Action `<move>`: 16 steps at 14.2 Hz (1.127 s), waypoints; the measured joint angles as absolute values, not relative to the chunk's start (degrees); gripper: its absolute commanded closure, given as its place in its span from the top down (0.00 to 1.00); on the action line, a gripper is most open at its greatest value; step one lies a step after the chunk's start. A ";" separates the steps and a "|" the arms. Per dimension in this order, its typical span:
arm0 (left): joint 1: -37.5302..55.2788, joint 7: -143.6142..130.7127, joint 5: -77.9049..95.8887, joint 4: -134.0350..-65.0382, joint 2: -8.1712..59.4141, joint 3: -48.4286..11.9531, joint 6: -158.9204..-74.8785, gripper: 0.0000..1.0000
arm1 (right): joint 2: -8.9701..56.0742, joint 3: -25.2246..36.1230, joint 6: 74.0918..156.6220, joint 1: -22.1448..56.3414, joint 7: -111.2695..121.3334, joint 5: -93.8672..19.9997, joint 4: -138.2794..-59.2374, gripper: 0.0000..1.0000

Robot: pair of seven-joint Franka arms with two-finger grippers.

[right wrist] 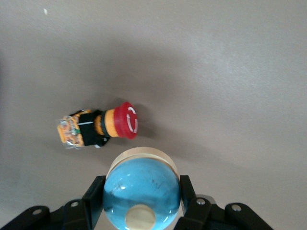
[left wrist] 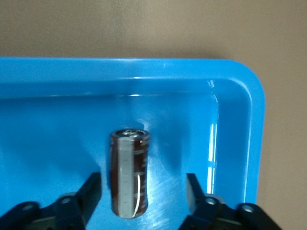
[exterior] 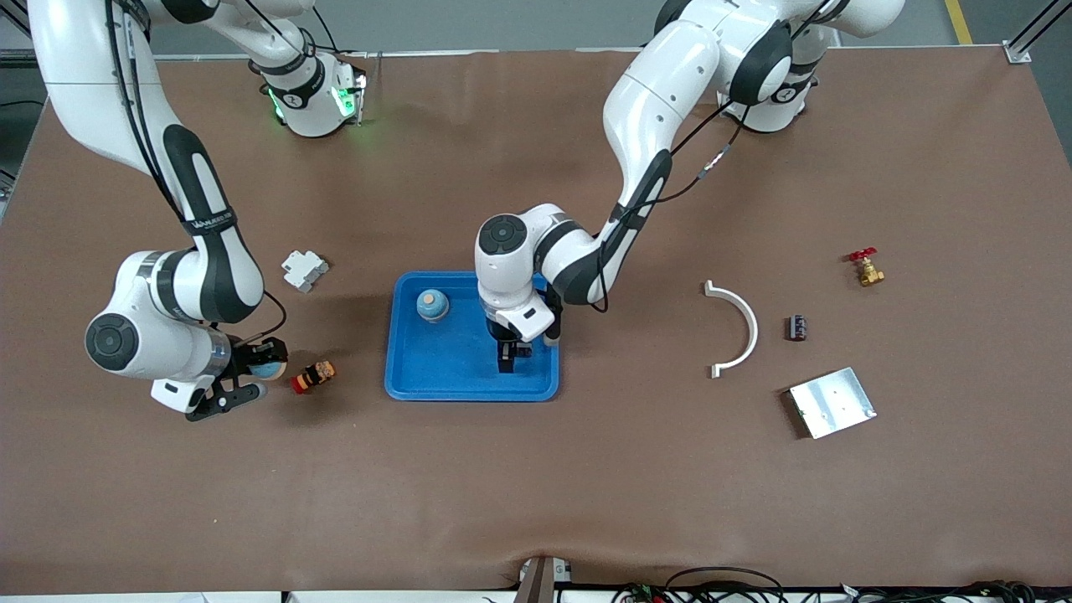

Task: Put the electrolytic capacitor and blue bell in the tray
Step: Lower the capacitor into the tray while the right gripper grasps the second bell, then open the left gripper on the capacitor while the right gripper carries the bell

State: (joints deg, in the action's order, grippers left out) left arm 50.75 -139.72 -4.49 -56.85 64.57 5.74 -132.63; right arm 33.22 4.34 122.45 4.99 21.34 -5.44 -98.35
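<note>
The capacitor [left wrist: 129,173] and 1 bell [exterior: 432,306] lie in the tray [exterior: 419,381] — valve [exterior: 865,267] toward the left arm's end.

1. The shallow bright-blue rectangular plastic tray [left wrist: 240,86] runs off the left wrist view's edges; only one rounded corner shows there.
2. In the front view the white left arm's wrist hides the tray's rim on the side toward the left arm's end of the table.
3. The small dark cylinder with pale bands [exterior: 796,327], near the curved white plastic strip [exterior: 741,327], is too small to identify.
4. The right gripper [right wrist: 141,201] is cut by the right wrist view's edge.
</note>
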 measured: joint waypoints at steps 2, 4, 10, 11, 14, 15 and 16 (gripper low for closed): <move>50.70 -139.59 -4.45 -56.05 63.70 5.39 -129.18 1.00 | 33.22 3.92 120.44 6.78 15.99 -5.49 -96.88 0.00; 50.48 -138.02 -3.36 -55.42 61.49 5.00 -125.26 1.00 | 33.22 3.55 119.31 9.73 8.84 -5.51 -95.26 0.00; 46.59 -118.85 0.94 -55.30 53.25 4.81 -114.49 1.00 | 33.31 -1.19 119.14 16.26 -15.86 -5.51 -93.26 0.00; 46.30 -115.19 1.02 -55.59 52.21 4.80 -112.79 1.00 | 33.48 -2.06 119.14 17.14 -19.27 -5.49 -93.25 0.00; 45.88 -103.92 1.03 -58.63 48.96 4.79 -108.73 1.00 | 34.42 -3.36 119.34 19.32 -25.88 -5.37 -93.20 0.00; 45.73 -100.04 1.03 -60.84 47.43 4.79 -108.55 1.00 | 34.99 -3.67 120.03 19.87 -27.58 -5.28 -93.20 0.00; 45.48 -96.20 1.03 -63.52 45.57 4.80 -108.59 1.00 | 35.75 -3.88 121.52 20.38 -28.97 -5.20 -93.20 0.00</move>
State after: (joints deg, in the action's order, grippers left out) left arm 45.48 -96.20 1.03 -63.52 45.57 4.80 -108.59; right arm 35.75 -3.88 121.52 20.38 -28.97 -5.20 -93.20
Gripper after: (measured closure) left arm 0.000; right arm 0.335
